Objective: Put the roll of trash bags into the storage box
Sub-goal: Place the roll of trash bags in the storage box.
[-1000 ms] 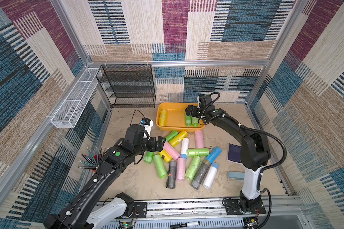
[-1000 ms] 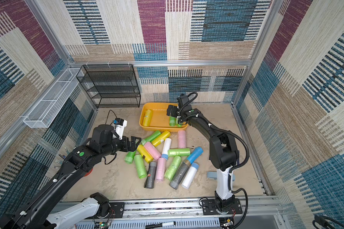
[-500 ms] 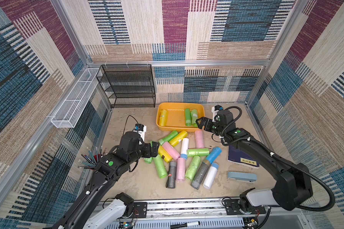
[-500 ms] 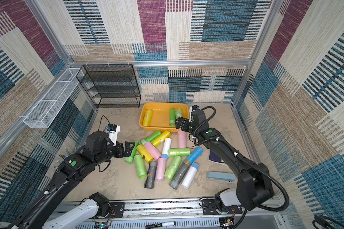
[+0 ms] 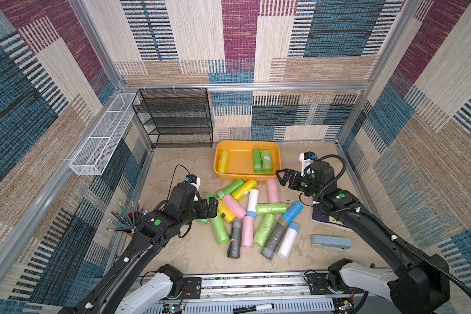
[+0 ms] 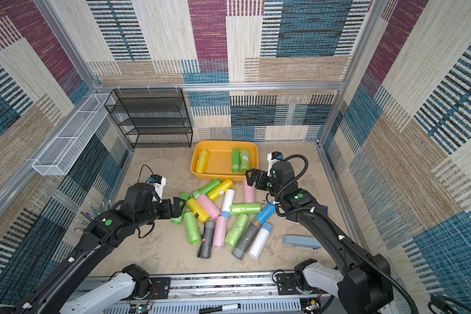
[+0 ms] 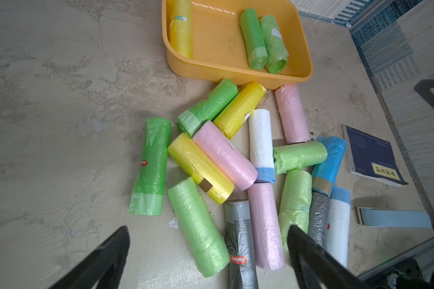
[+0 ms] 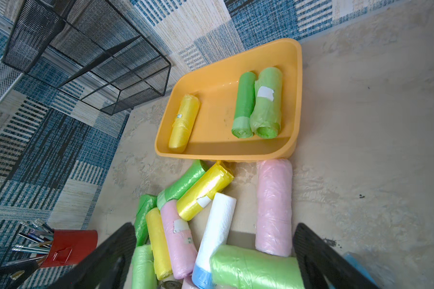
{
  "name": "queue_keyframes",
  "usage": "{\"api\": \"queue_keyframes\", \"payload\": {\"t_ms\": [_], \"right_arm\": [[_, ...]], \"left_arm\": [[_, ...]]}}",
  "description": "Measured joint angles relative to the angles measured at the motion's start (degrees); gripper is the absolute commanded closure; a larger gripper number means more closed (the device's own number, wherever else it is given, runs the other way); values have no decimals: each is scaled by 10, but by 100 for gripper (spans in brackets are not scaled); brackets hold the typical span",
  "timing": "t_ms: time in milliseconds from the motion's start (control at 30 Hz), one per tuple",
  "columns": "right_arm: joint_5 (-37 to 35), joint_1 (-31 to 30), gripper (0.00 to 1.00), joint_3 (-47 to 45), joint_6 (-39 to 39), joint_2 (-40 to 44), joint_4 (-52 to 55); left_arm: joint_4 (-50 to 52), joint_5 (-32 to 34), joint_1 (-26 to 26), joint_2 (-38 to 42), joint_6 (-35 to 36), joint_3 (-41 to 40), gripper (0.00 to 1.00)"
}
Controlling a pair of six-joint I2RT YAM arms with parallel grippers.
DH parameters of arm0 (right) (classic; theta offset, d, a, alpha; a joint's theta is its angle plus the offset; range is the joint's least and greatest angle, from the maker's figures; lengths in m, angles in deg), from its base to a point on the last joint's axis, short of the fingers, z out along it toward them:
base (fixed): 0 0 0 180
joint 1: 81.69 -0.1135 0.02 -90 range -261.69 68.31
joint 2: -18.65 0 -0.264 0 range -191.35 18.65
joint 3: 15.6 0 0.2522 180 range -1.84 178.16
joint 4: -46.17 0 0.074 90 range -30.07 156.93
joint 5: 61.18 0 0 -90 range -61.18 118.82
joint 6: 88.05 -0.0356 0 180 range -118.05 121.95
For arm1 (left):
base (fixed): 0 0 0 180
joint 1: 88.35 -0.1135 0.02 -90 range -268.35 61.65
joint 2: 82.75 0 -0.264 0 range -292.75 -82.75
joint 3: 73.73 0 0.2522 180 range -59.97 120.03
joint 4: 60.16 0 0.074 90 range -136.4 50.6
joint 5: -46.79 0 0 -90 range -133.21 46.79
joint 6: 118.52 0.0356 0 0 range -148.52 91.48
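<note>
left tool [image 5: 213, 208] spread | right tool [image 5: 282, 178] spread | storage box [image 5: 241, 163]: three rolls [image 5: 257, 160]

Bright, even light; 4 views, mostly sharp.
Light falls from above: shadows short & soft, seen beside the rolls [image 7: 226, 152] and on the near inner wall of the storage box [image 8: 226, 150]. Mild sheen on their wrap, no hard glare; pale floor [image 7: 60, 75] looks a bit washed out. Both top views bend straight wall rails [image 5: 256, 86] outward at the edges. Wrist views stretch at corners; left gripper [image 7: 208, 227] fingers [image 7: 103, 260] sit close to lens, slightly soft.
</note>
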Motion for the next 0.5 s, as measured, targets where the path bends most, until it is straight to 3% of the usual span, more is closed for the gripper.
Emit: {"api": "queue_keyframes", "payload": {"t_ms": [300,500], "right_arm": [[11,3,1,-31,12,27,13],[13,3,1,-31,28,45,31]], "left_arm": [[12,2,0,-35,-37,-28,1],[13,-9,0,-63,-55,-40,8]]}}
